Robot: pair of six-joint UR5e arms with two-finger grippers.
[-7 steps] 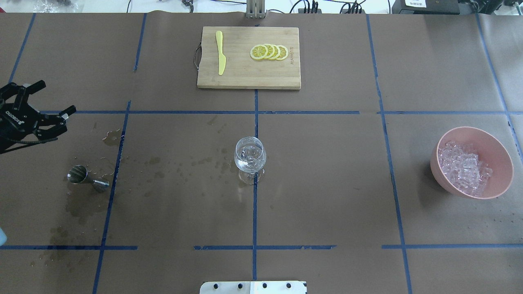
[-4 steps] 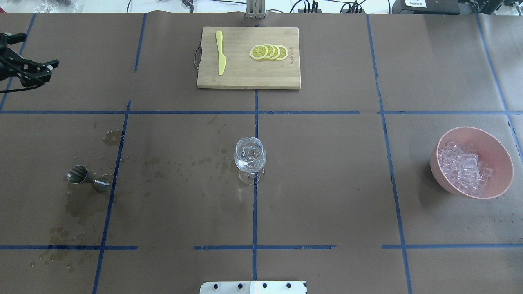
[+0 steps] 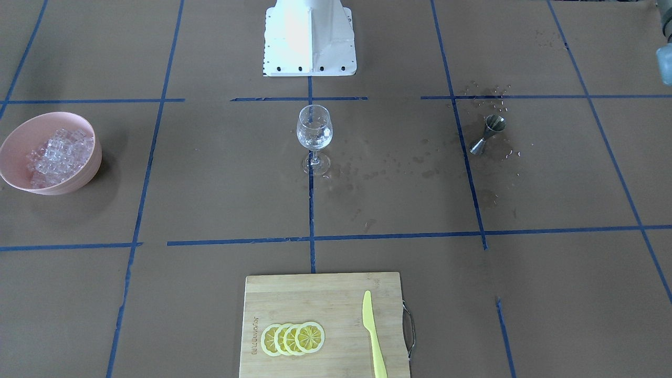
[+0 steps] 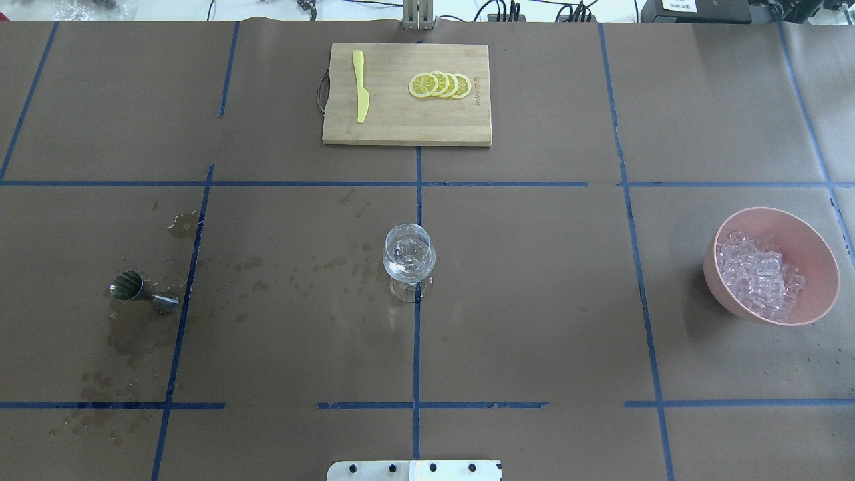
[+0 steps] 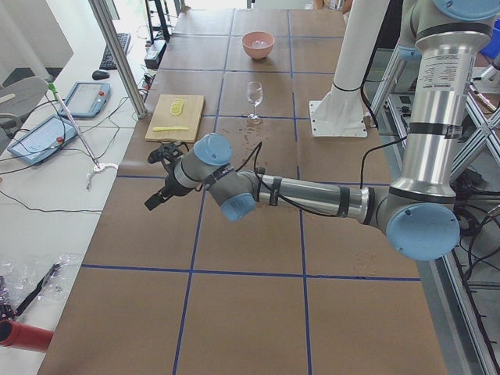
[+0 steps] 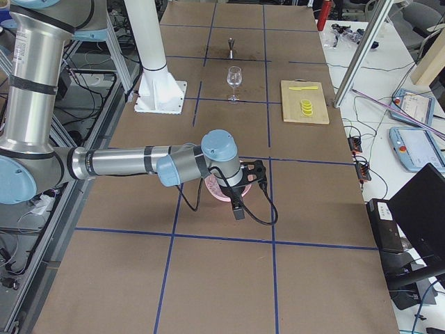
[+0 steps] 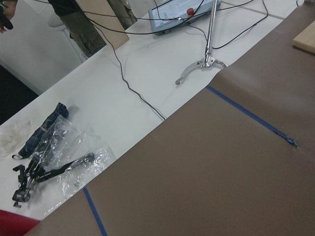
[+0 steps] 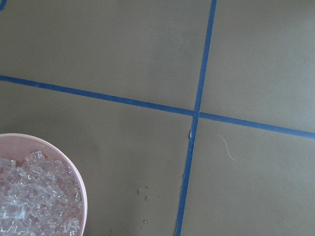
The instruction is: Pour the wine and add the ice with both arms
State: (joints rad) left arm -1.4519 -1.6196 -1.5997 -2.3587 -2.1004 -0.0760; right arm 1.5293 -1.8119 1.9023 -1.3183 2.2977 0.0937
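R claw (image 6: pixel 247 186) hangs over ice (image 4: pixel 758 277) bowl (image 4: pixel 815 244), likely to grab cubes; L claw (image 5: pixel 158 180) out near desk (image 5: pixel 250 312) edge; both wide open and empty; glass (image 4: pixel 408 257) mid-desk, both reach

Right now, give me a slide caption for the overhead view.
Wine glass centred, jigger amid spills on the robot's left, pink bowl of ice on its right.

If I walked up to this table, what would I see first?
Probably the pink bowl full of ice on the robot's right, and the clear stemmed glass standing alone in the middle. Across from the robot, yellow lemon slices overlap in a row on a wooden cutting board.
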